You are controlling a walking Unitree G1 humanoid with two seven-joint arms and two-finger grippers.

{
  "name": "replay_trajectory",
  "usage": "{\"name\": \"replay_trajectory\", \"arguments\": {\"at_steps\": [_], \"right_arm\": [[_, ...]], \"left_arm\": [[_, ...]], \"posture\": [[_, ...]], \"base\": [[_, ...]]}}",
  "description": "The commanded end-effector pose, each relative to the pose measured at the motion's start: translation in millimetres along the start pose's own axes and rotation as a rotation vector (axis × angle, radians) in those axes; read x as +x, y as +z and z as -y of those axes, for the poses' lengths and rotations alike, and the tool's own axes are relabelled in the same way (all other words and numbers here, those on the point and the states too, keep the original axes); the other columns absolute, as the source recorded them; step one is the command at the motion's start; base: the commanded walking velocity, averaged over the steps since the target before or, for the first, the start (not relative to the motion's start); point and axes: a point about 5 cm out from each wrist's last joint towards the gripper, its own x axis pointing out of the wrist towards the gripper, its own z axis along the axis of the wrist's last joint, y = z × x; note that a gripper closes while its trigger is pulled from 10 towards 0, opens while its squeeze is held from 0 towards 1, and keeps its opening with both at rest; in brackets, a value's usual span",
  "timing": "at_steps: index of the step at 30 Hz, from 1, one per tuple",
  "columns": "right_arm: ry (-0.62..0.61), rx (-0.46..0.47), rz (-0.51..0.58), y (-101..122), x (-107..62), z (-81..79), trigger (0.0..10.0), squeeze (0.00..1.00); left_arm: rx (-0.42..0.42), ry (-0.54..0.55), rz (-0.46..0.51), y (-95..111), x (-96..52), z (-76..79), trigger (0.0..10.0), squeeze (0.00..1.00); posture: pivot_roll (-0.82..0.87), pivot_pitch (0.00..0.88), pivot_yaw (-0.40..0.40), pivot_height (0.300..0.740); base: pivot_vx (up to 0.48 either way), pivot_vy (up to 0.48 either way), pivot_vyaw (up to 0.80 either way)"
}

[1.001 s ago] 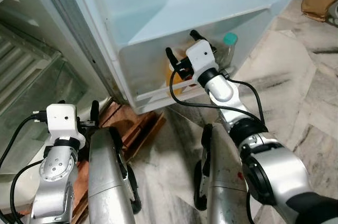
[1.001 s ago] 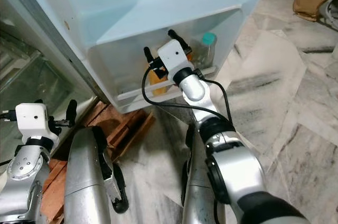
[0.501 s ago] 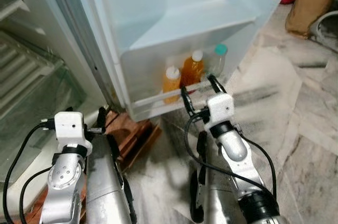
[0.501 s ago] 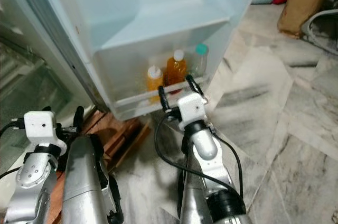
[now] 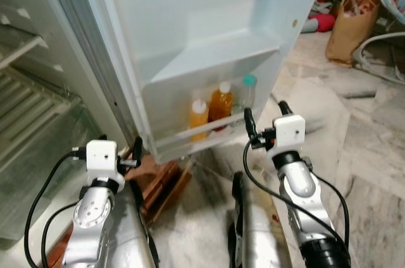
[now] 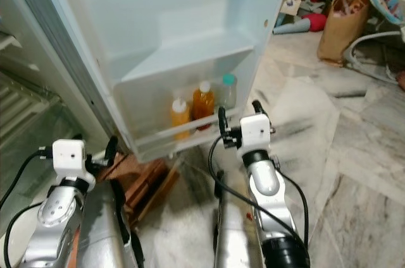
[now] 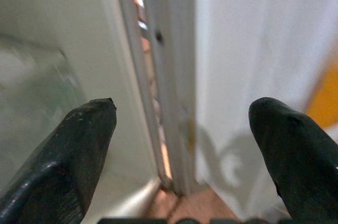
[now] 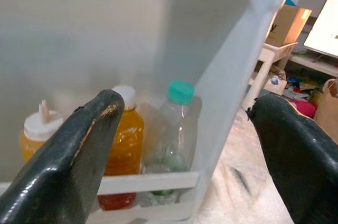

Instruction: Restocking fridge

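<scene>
Nearest to us: left gripper [image 5: 120,154], fingers spread and holding nothing, low by the hinge edge of the open fridge door [image 5: 190,21]; right gripper [image 5: 264,121], likewise spread and empty, just off the front rail of the bottom door shelf [image 5: 190,138]. Beyond the rail, in a row toward the door's free edge: squeeze bottle [image 5: 198,116], orange juice bottle [image 5: 220,103], clear bottle with teal cap [image 5: 247,91]. We judge the risks to be the right fingers clipping that rail or toppling the teal-capped bottle on any reach back in, and the left arm bumping the door and swinging it.
</scene>
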Motion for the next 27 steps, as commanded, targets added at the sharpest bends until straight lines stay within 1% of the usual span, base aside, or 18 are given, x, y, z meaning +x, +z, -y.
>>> {"name": "replay_trajectory", "arguments": {"at_steps": [1,4,9,13,15,19,20,24,27], "right_arm": [[-0.024,0.008,-0.018,-3.2,1.7,4.6,10.0,0.0],[-0.024,0.009,-0.023,-4.2,4.1,5.2,10.0,0.0],[-0.03,0.009,-0.022,-3.8,4.4,7.6,10.0,0.0],[-0.034,-0.002,-0.025,-6.3,-3.3,10.7,10.0,0.0],[-0.033,-0.005,-0.027,-7.0,-4.8,11.1,10.0,0.0],[-0.005,-0.008,-0.062,-14.2,-23.2,11.1,10.0,0.0],[0.007,-0.017,-0.083,-18.2,-32.9,11.6,10.0,0.0],[0.012,-0.027,-0.133,-26.0,-57.0,16.5,10.0,0.0],[0.005,-0.032,-0.138,-26.1,-60.5,19.3,10.0,0.0]], "left_arm": [[0.013,0.016,0.022,3.4,5.6,-1.8,10.0,0.0],[0.014,0.009,0.029,4.1,8.8,0.4,10.0,0.0],[0.019,-0.01,0.027,-0.9,7.2,4.0,10.0,0.0],[0.032,0.003,0.017,-9.1,1.0,4.4,10.0,0.0],[0.033,0.001,0.017,-9.7,0.5,4.9,10.0,0.0],[0.046,0.008,0.037,-7.2,0.6,4.7,10.0,0.0],[0.046,0.011,0.04,-6.6,0.0,3.6,10.0,0.0],[0.053,0.015,0.043,-7.9,-4.3,1.6,10.0,0.0],[0.053,0.015,0.042,-8.9,-6.3,1.4,10.0,0.0]], "posture": [[-0.01,0.0,-0.016,0.595],[-0.01,0.0,-0.014,0.614],[-0.02,0.0,-0.004,0.643],[-0.04,0.0,0.003,0.671],[-0.04,0.0,0.003,0.676],[-0.04,0.0,-0.004,0.704],[-0.04,0.0,-0.007,0.713],[-0.05,0.0,-0.013,0.736],[-0.05,0.0,-0.013,0.74]], "base": [[0.0,0.0,0.0],[0.0,0.0,0.0],[0.0,0.0,0.0],[0.0,0.0,0.0],[0.0,0.0,0.0],[0.0,0.0,0.0],[0.0,0.0,0.0],[0.0,0.0,0.0],[0.0,0.0,0.0]]}}
